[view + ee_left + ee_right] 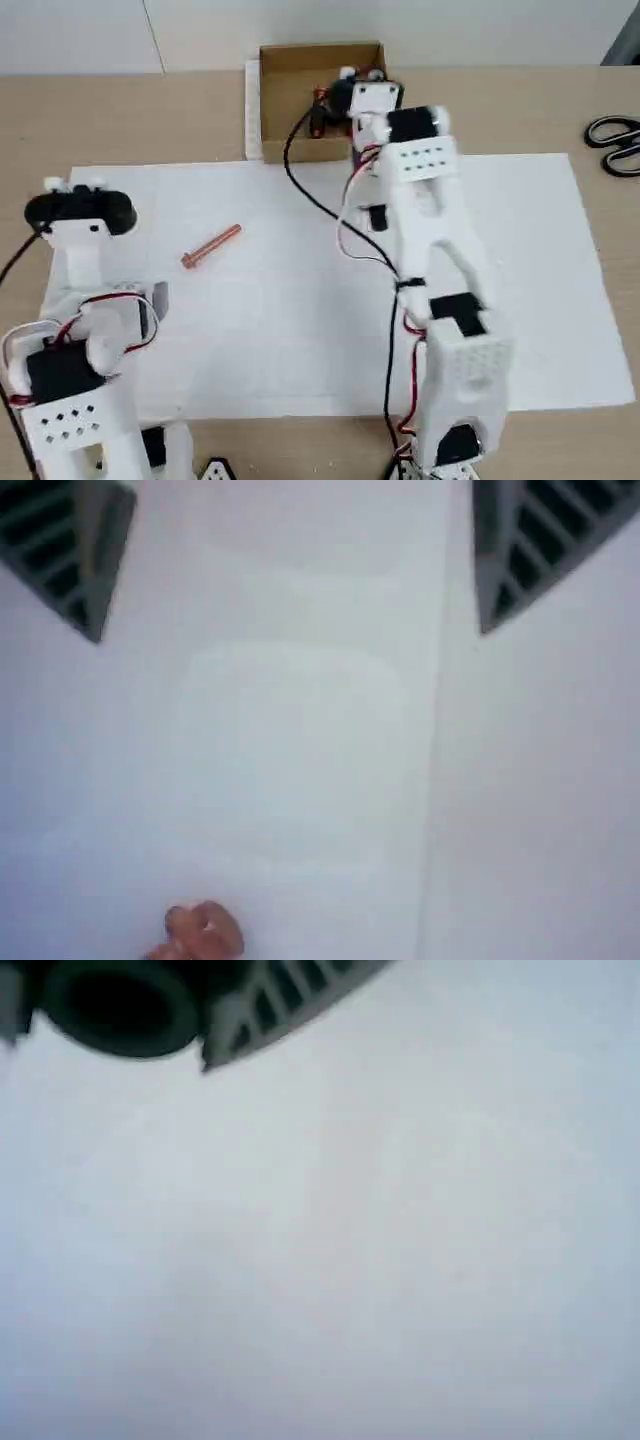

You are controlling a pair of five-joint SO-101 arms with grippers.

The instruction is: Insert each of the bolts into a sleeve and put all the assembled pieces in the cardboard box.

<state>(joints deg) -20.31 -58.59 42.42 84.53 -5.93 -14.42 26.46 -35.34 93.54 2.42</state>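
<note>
Right tool (328,112) in front of cardboard box (300,60), contents hidden

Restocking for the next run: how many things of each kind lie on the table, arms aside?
Copper bolt: 1
Cardboard box: 1
Scissors: 1
White paper sheet: 1
Total: 4
An arm partly hides the box's inside.

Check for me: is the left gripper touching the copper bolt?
Apart. The left wrist view shows bare white paper between the open left gripper and the copper bolt; the high view shows the same gap.
</note>
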